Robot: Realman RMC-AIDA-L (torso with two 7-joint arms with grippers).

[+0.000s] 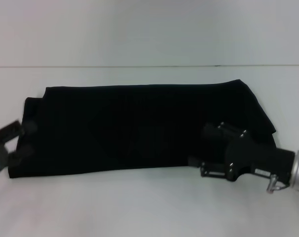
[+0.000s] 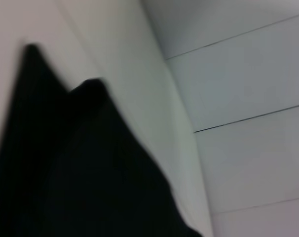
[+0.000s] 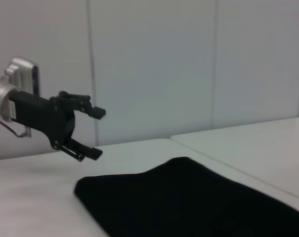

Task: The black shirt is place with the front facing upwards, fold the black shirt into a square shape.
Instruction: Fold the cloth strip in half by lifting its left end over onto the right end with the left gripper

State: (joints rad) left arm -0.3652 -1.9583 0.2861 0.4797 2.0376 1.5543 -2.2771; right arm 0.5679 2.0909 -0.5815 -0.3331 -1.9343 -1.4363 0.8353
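Black shirt, folded into a long flat band, no lettering showing, lying crosswise

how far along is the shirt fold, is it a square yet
Not yet. The black shirt already lies as a long band on the white table, so the lengthwise folds look done. The left gripper and right gripper sit open at its two ends. Folding the band across into a square is left.

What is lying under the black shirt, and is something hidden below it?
The black shirt lies folded into a long band on the white table. Only the table shows around it. The cloth covers whatever is underneath, so that cannot be seen.
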